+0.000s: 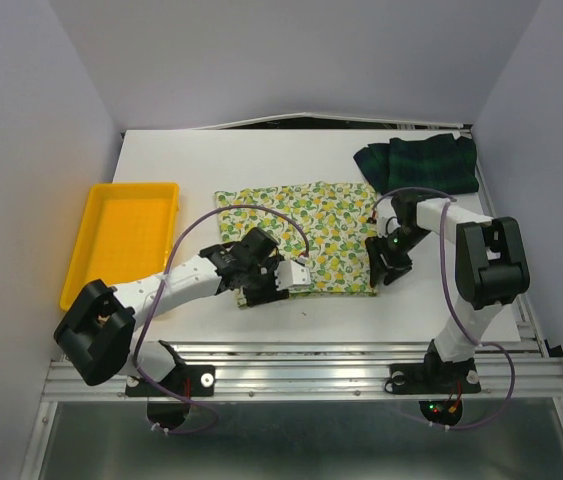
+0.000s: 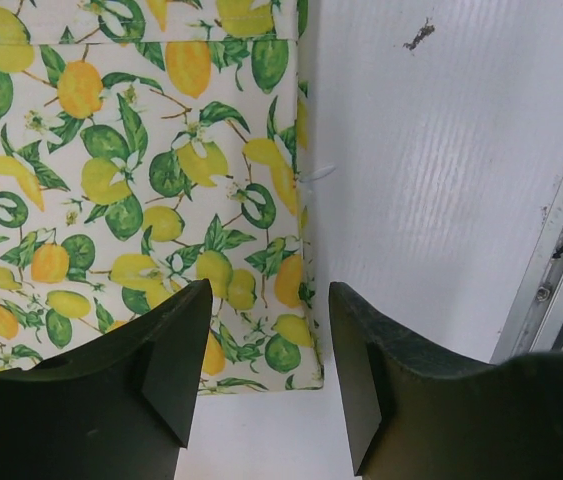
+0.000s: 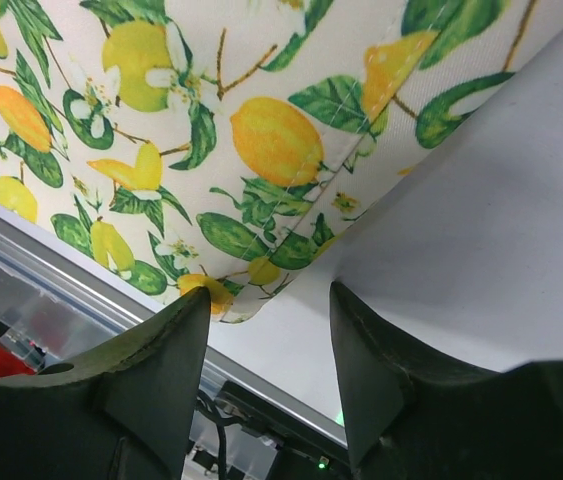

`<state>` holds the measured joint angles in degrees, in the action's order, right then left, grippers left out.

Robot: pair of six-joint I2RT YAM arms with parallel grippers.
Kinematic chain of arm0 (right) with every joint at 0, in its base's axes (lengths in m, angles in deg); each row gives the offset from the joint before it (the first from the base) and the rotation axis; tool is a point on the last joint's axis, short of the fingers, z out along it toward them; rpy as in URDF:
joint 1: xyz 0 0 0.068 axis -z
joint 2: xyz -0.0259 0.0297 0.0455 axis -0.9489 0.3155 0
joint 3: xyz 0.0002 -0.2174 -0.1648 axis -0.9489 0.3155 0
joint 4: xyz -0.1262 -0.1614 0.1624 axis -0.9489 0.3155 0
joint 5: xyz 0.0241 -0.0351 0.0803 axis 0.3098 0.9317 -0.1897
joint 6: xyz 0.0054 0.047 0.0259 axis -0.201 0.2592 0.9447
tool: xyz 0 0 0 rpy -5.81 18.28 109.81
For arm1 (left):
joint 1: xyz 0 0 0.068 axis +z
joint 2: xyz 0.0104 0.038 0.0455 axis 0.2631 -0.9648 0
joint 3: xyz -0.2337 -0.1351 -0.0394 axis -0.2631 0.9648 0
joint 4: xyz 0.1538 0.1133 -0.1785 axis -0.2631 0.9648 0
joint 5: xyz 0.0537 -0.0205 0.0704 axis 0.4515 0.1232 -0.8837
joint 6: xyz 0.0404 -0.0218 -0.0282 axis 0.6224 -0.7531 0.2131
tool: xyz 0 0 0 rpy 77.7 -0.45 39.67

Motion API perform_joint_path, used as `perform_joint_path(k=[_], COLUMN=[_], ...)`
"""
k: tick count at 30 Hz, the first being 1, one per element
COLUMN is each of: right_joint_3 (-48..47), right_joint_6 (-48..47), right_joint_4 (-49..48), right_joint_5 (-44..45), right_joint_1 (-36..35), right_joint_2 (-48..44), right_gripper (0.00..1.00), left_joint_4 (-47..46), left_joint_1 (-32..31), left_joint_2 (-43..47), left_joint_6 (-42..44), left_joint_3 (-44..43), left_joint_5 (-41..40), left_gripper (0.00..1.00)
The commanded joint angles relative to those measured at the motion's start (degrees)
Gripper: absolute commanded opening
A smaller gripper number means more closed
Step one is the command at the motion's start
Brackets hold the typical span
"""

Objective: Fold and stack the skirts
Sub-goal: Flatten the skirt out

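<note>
Left hand [image 2: 269, 310], right hand [image 3: 269, 312] flank lemon skirt [image 1: 311, 225]; plaid skirt [image 1: 421, 162], tray [image 1: 126, 240] aside.

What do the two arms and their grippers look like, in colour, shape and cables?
The left arm and right arm have white tube links between bulky black joint housings. Each carries a thin purple cable that loops alongside it. The left gripper and right gripper each have two dark, wedge-shaped fingers with a matte surface.
</note>
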<state>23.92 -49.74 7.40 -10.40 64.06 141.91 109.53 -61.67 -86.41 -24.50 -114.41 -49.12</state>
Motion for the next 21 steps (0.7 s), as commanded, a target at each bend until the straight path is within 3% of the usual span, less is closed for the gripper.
perform_joint_path(k=[1,6,8,9,15,17,21], right_joint_3=[-1.78,-1.6,-1.69,-1.86,-2.39,-2.65,-2.92], right_joint_6=[-0.45,0.43,0.52,0.52,1.4,1.66,1.92], right_joint_4=[-1.68,-3.17,-3.52,-3.87,-4.67,-5.1,-5.37], right_joint_5=[-1.55,-2.96,-2.53,-2.17,-2.79,-2.87,-3.05], right_joint_1=[0.26,0.26,0.26,0.26,0.26,0.26,0.26], right_joint_2=[-1.77,0.77,1.39,1.65,3.94,4.55,4.91], right_gripper=[0.56,0.57,0.56,0.56,0.55,0.52,0.49], left_joint_4=[-0.55,-4.95,-6.71,-7.77,-9.54,-9.71,-11.03], left_joint_1=[-0.96,-1.22,-1.22,-1.22,-1.22,-1.22,-1.22], left_joint_2=[0.14,-2.77,-2.95,-2.78,-0.32,1.26,5.39], left_joint_6=[0.78,-0.01,-0.54,-1.06,0.51,0.43,-1.59], left_joint_3=[-0.11,0.86,1.38,1.65,2.62,2.79,3.32], left_joint_5=[0.71,-4.48,-7.64,-9.13,-13.19,-15.1,-18.72], left_gripper=[0.61,0.56,0.47,0.37,0.19,0.01,0.0])
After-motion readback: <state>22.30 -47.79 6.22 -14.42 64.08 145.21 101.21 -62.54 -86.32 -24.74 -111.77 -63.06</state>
